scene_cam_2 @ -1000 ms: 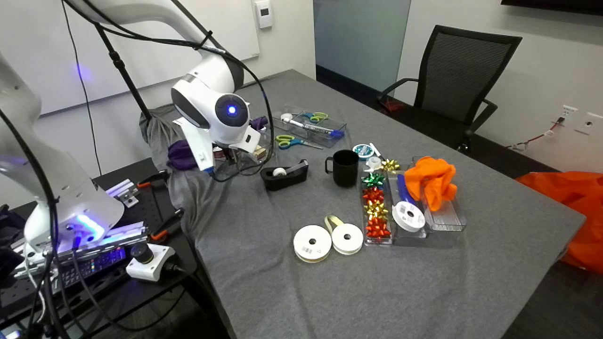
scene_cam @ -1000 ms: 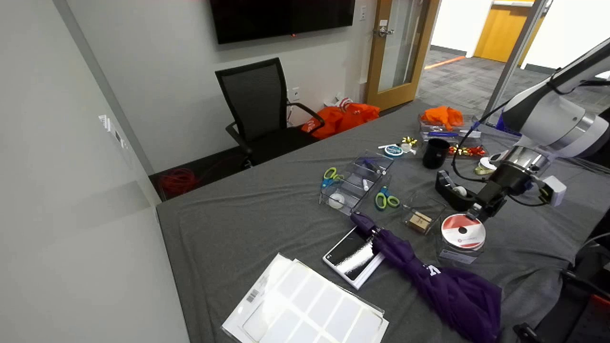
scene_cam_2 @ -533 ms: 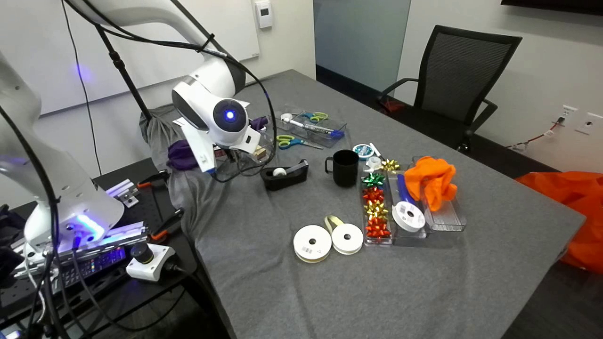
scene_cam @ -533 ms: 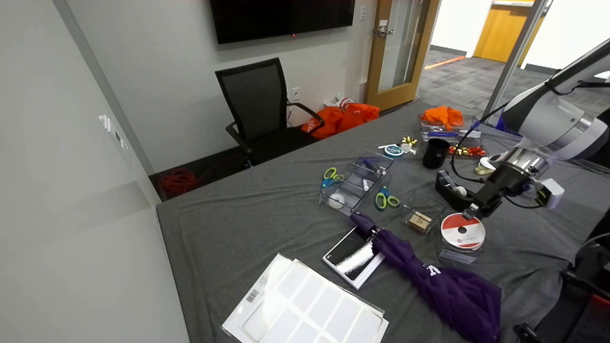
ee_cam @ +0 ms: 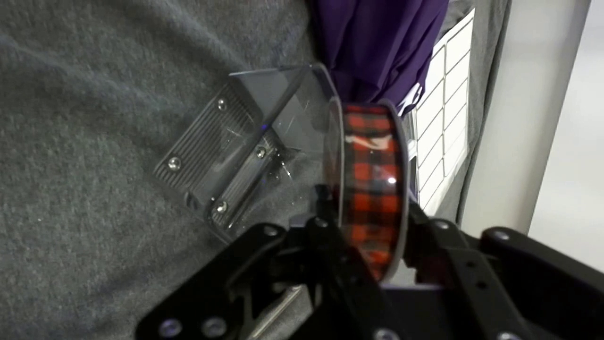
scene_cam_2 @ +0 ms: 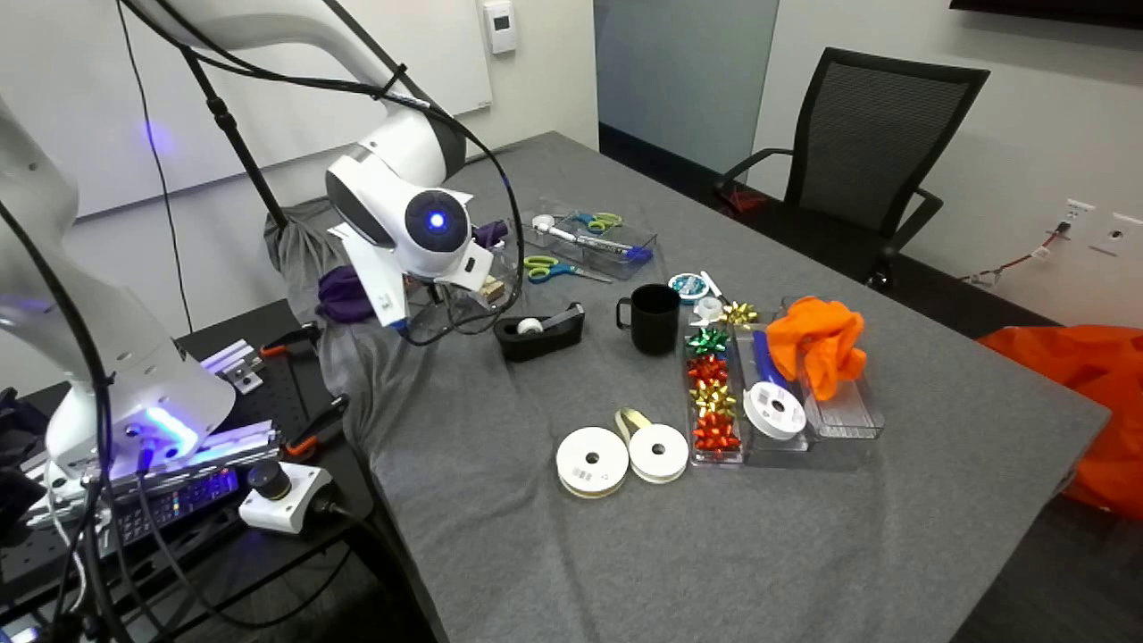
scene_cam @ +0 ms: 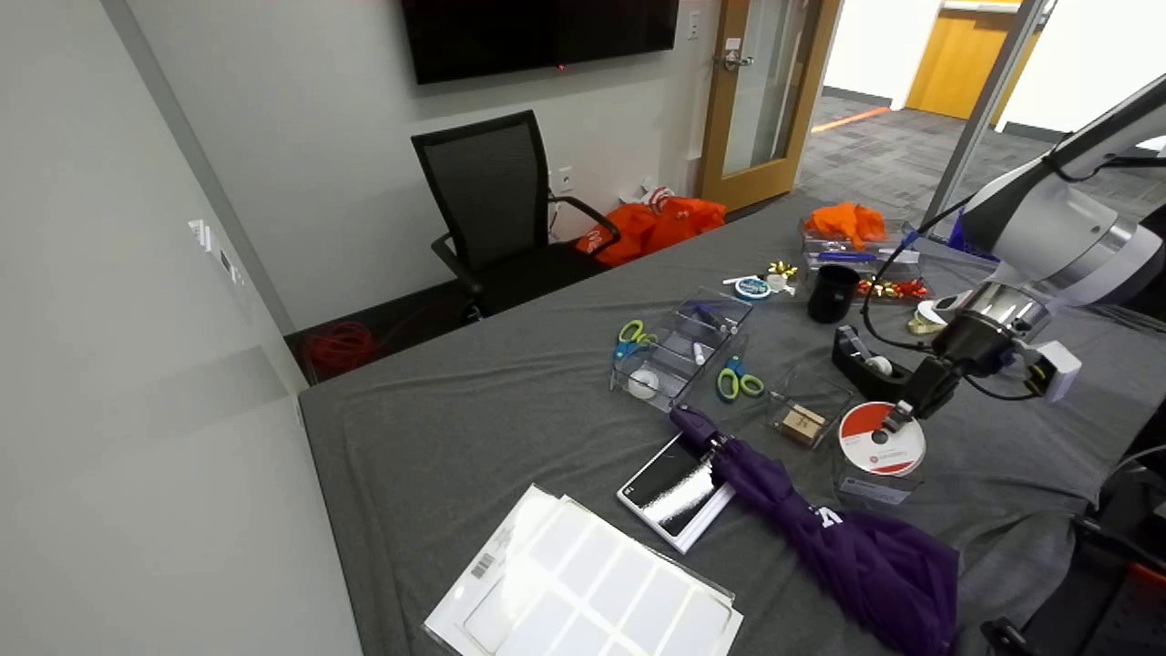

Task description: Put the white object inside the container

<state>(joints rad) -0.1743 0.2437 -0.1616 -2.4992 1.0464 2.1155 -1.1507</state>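
Observation:
The white object (scene_cam: 870,445), a round spool with a red-marked face, sits at a clear slanted holder (scene_cam: 874,492) in an exterior view. In the wrist view the white object (ee_cam: 373,174) shows edge-on, with red-and-black plaid ribbon between its rims. My gripper (ee_cam: 367,202) is shut on it, one finger against each face. The arm mostly hides this grip in an exterior view. Clear containers stand near: a small box (scene_cam: 824,387) with a brown block inside and a divided tray (scene_cam: 669,355). Which one is the task's container I cannot tell.
Close to the gripper lies a black tape dispenser (scene_cam: 861,369). A purple umbrella (scene_cam: 838,547) stretches beside the holder. Further off are a black mug (scene_cam_2: 654,319), scissors (scene_cam: 736,380), plain white spools (scene_cam_2: 592,460) and a tray of bows (scene_cam_2: 713,393).
My gripper has moved slightly left in an exterior view and its fingers have come together on the white object. The spool has shifted a little and turned with it.

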